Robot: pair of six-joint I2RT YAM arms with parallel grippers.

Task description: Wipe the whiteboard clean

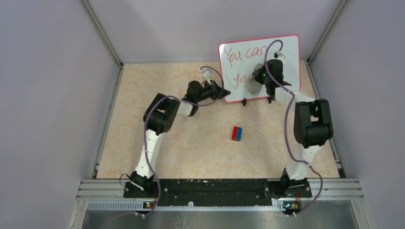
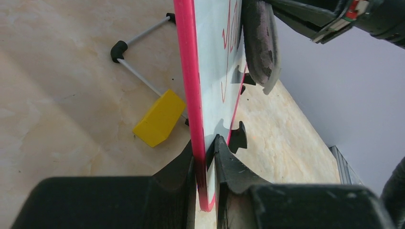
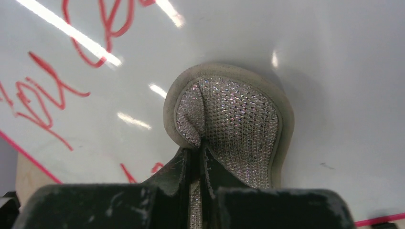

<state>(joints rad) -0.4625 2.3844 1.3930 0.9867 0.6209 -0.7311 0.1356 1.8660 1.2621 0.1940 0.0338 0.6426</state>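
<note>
Left gripper (image 2: 205,160) is clamped on the board's (image 1: 292,59) side edge, with the board upright between its fingers. Right gripper (image 3: 198,157) pinches a pad (image 3: 239,114) flat on the face just ahead of it. Push too hard and the board could twist out of that thin grip or tip backward.

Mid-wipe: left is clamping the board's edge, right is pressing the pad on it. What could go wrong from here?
1. The left gripper pinches only the board's thin edge, so the pad's push could swing or tip it.
2. The right gripper holds the pad by a narrow fold, so it might slip out.
3. Red writing remains beside the pad; strokes could miss it.
</note>
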